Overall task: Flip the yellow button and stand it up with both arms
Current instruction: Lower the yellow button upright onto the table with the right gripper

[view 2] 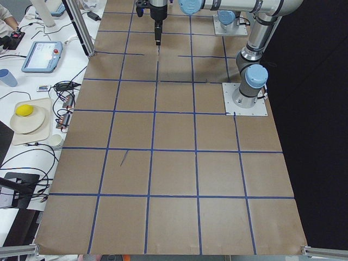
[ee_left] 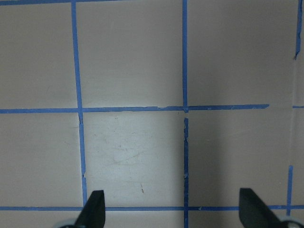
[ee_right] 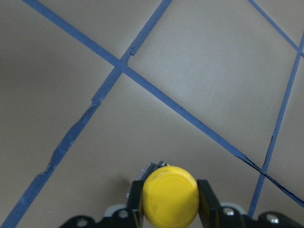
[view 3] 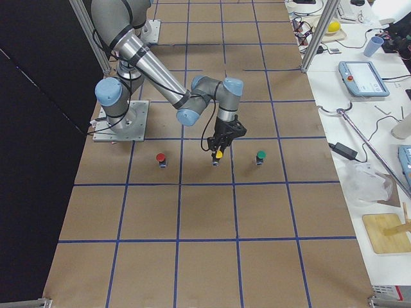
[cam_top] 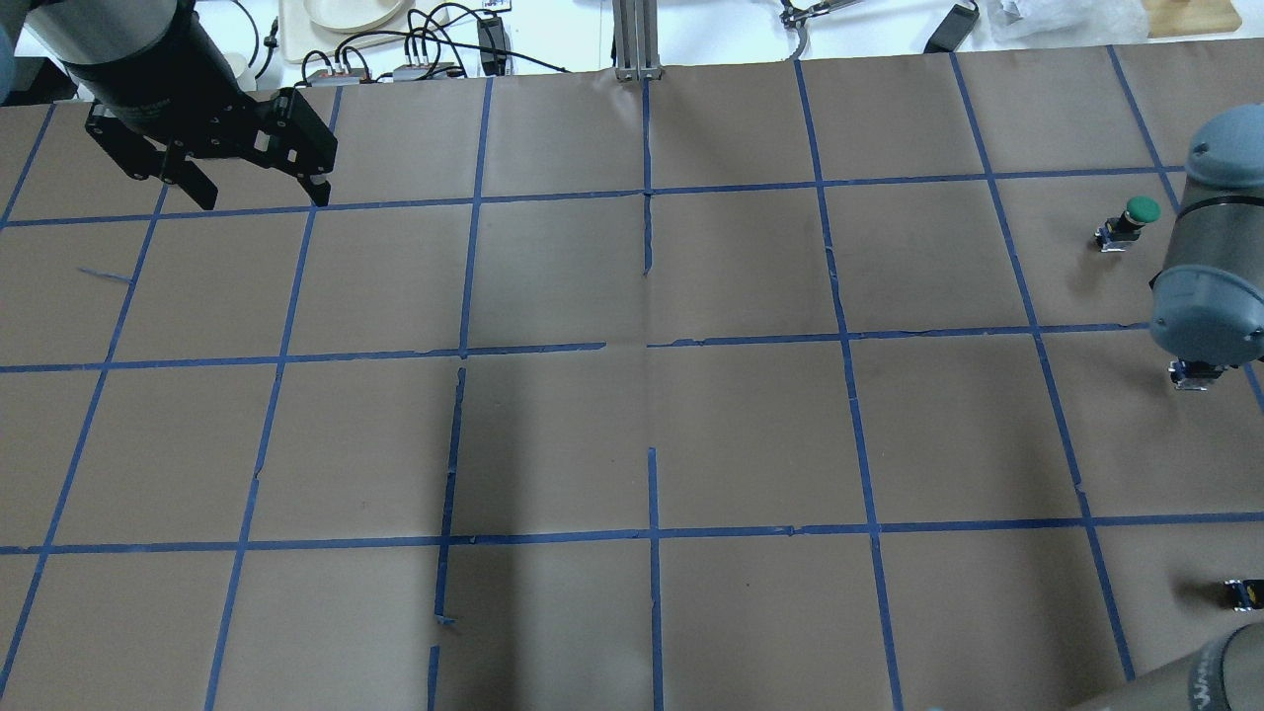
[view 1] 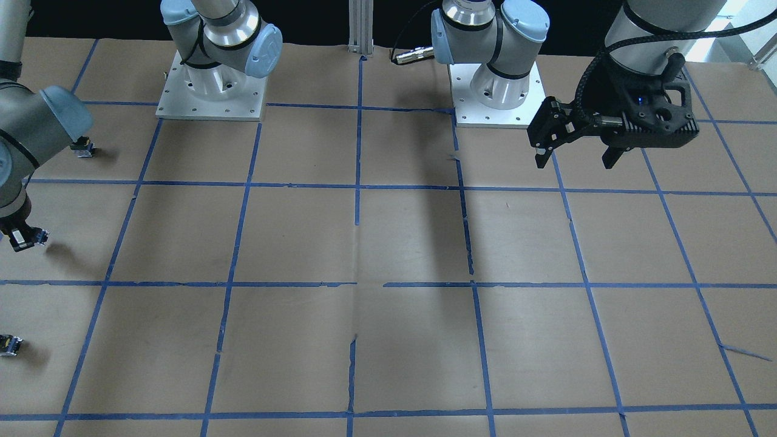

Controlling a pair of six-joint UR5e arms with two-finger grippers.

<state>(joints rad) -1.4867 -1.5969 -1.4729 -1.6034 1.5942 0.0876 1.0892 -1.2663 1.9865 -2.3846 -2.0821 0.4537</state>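
The yellow button (ee_right: 170, 194) has a round yellow cap facing the right wrist camera. My right gripper (ee_right: 170, 205) is shut on the cap, with a black finger on each side. In the exterior right view the right gripper (view 3: 219, 151) holds the yellow button (view 3: 219, 154) low over the table, between a red and a green button. I cannot tell whether its body touches the paper. My left gripper (cam_top: 259, 195) is open and empty, high over the left side of the table. It also shows in the front view (view 1: 576, 159) and the left wrist view (ee_left: 173, 211).
A green-capped button (cam_top: 1128, 221) stands beyond the right gripper and a red-capped button (view 3: 160, 158) stands on its robot side. The table (cam_top: 632, 434) is brown paper with a blue tape grid. Both arm bases (view 1: 211, 85) sit at the robot's edge.
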